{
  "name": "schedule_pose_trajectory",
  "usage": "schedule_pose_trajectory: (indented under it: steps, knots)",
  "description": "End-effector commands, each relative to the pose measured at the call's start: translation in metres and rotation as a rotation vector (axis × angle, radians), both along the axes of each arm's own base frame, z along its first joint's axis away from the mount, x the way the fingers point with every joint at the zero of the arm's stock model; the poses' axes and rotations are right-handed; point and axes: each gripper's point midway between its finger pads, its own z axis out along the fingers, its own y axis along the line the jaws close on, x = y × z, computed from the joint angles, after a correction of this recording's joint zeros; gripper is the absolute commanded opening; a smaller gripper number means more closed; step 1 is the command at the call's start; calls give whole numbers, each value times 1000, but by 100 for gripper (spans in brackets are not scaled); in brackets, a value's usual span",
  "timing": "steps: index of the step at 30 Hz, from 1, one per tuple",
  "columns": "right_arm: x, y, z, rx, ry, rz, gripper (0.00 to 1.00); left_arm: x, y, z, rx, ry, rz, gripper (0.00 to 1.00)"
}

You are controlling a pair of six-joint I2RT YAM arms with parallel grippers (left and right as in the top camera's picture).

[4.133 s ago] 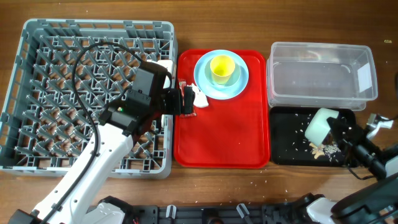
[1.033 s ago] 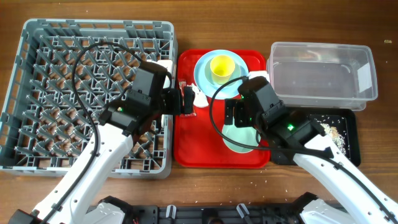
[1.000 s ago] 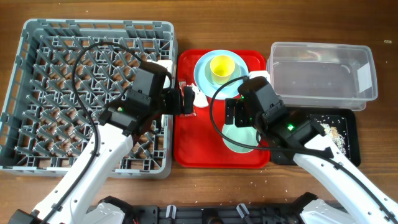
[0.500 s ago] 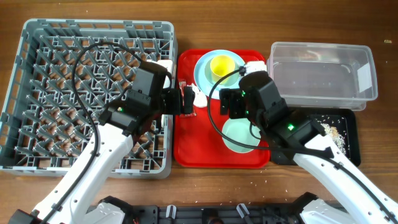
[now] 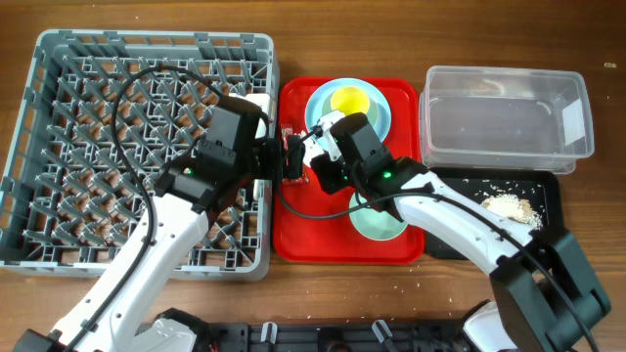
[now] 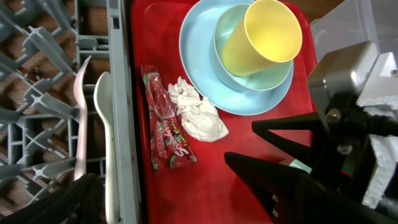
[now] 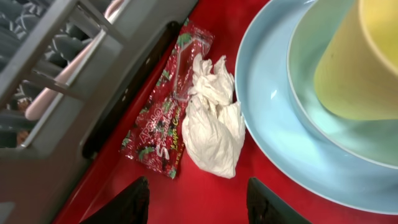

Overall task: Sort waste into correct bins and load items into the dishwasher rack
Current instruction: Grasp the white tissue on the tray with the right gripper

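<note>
**Right claw** — fingers about half open, holding nothing, low over the red serving tray.

**Target:** crumpled white napkin, lying on the tray straight ahead of the claw, roughly centred between its fingers.

**Neighbours:** red snack wrapper, ahead and off toward the rack-side finger, touching the napkin. Light blue plate carrying the yellow cup, ahead toward the other finger, rim just beside the napkin.

**Destination, as judged:** clear tub, well behind the claw.

**Left claw**: just beside the right claw, at the edge of the dishwasher rack. It is fully open.

**Handling note:** the step looks like the napkin pick. Advance straight and close on the thick middle fold. Keep one finger off the wrapper and the other clear of the plate rim — soft paper should bunch and lift readily.
</note>
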Motion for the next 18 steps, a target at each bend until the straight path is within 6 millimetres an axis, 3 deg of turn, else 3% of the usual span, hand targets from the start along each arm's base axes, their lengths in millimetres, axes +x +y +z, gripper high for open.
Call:
schedule_pose_trajectory:
  steps: [1,5,9,12,18]
  knots:
    - [-7,6,-28,-22,50,66,52,2,-4,7,-20,-11,-9,100]
    - [-3,13,-38,-11,46,88,52,2,-4,7,-20,-11,-9,100]
    - [6,15,-35,10,17,71,52,2,-4,7,-20,-11,-9,100]
    - [16,4,-36,-21,-2,-13,51,2,-4,7,-20,-11,-9,100]
    - [20,6,-32,-10,-22,-18,50,2,-4,7,-20,-11,-9,100]
